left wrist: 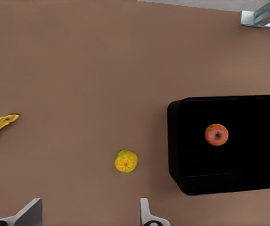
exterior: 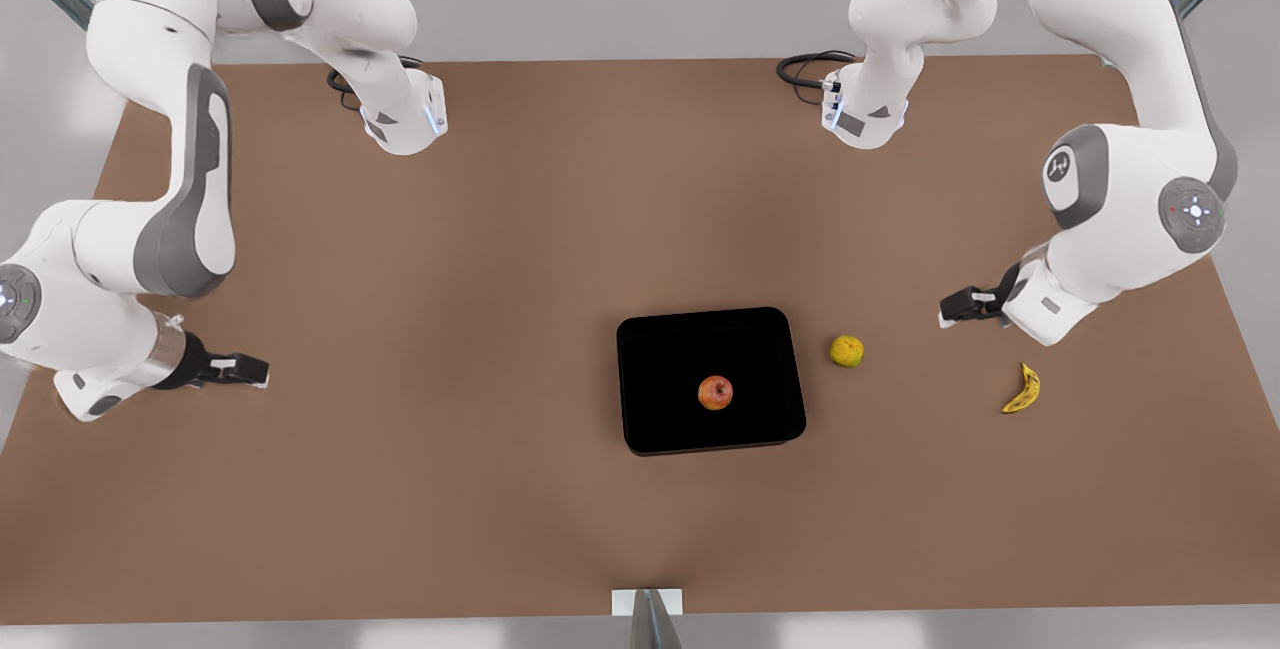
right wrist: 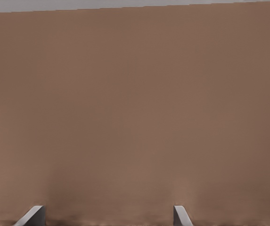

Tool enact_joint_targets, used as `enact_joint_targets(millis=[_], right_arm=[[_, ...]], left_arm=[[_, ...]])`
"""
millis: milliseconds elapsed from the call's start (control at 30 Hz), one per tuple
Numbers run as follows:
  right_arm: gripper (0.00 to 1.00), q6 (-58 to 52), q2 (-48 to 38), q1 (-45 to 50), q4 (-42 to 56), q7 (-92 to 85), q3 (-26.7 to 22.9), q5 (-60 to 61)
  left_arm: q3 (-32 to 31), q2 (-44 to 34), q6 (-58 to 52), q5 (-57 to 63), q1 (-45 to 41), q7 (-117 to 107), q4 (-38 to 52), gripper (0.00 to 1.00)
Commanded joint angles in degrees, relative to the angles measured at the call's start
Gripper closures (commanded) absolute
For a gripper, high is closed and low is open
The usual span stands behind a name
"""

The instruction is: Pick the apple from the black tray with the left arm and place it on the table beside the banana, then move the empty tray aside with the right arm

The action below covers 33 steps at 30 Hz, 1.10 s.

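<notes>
On the black tray [exterior: 712, 381], near its middle, sits the apple [exterior: 715, 393], untouched, with both arms well away from it.

It looks small, round, firm and smooth, so it would likely roll or squirt out of a loose pinch; a grip across its widest part from above seems safest. Left gripper [exterior: 953, 307] hangs at the front view's right, near the banana [exterior: 1023, 389] and the yellow-green fruit [exterior: 846, 351], fingers [left wrist: 30, 213] spread apart and empty. Right gripper [exterior: 248, 370] waits far off at the front view's left over bare table [exterior: 420, 409], fingers [right wrist: 31, 215] likewise parted, holding nothing.
</notes>
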Motion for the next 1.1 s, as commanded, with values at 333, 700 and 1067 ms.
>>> enact_joint_targets(millis=[333,700,1067], right_arm=[[0.0,13.5,2.6,-0.1,-6.3,-1.3,0.3,1.2],[0.0,7.9,-0.5,-0.3,-0.9,-1.0,-0.1,1.5],[0.0,7.8,-0.5,-0.3,-1.0,-1.0,-0.1,1.4]], left_arm=[[1.8,7.8,8.5,14.9,2.3,35.5,8.8,0.0],[-0.7,16.6,9.3,11.8,-29.1,-42.8,9.4,0.0],[-0.2,29.3,24.3,7.3,-27.4,-46.2,12.5,0.0]])
